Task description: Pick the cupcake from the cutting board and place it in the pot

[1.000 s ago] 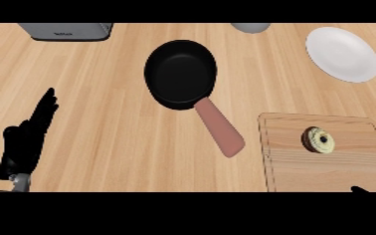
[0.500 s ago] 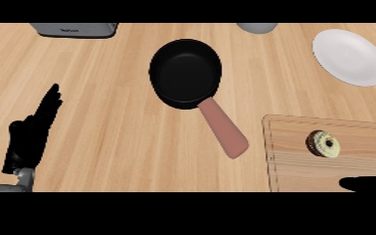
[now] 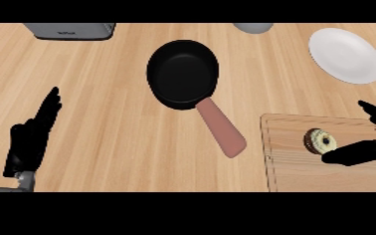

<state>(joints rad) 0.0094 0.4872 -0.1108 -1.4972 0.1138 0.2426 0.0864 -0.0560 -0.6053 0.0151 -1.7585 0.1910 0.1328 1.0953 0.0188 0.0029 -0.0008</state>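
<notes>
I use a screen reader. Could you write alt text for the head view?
The right robot hand reaches beside a cupcake on a cutting board. A black pan sits mid-counter; a white plate lies far right, and the left robot hand rests open at left.

The left hand (image 3: 31, 137) shows at the lower left of the head view, open, with its fingers straight and pointing up and slightly to the right, the thumb set a little apart on the left side. A bit of grey wrist shows below it at the lower edge. The right hand (image 3: 354, 154) enters from the right edge, lower right. One dark finger reaches leftward; another fingertip shows higher up at the edge, well apart from it, so the hand is spread open.
</notes>
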